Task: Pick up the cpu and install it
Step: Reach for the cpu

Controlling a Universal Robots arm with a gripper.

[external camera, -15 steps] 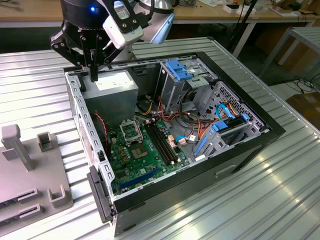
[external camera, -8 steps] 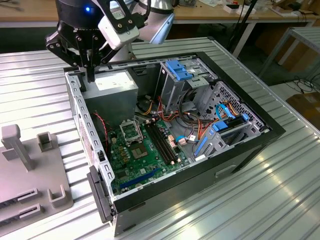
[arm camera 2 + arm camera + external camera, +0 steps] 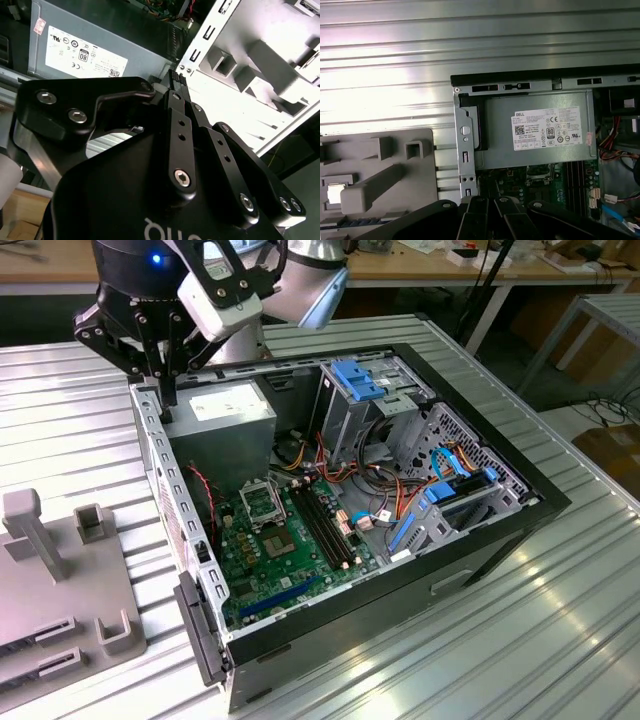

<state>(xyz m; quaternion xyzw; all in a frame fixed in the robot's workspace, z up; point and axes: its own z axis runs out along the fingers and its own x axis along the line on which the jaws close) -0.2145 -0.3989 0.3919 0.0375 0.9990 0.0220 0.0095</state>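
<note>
In the first wrist view a small pale square, apparently the cpu (image 3: 335, 194), lies in a recess of the grey fixture (image 3: 395, 150) beside the computer case. My gripper (image 3: 167, 395) hangs over the case's back corner by the grey power supply (image 3: 232, 410), well away from the cpu. Its black fingers (image 3: 172, 90) are pressed together with nothing visible between them. The silver-framed socket (image 3: 262, 505) sits on the green motherboard (image 3: 290, 560) inside the open case, lower than the gripper and toward the exterior view's right of it.
The case (image 3: 520, 505) holds blue drive brackets (image 3: 362, 380), bundled cables (image 3: 390, 480) and memory slots (image 3: 325, 525). The grey fixture (image 3: 60, 580) with a tall post (image 3: 25, 535) stands at the exterior view's left on the ribbed metal table (image 3: 560, 630).
</note>
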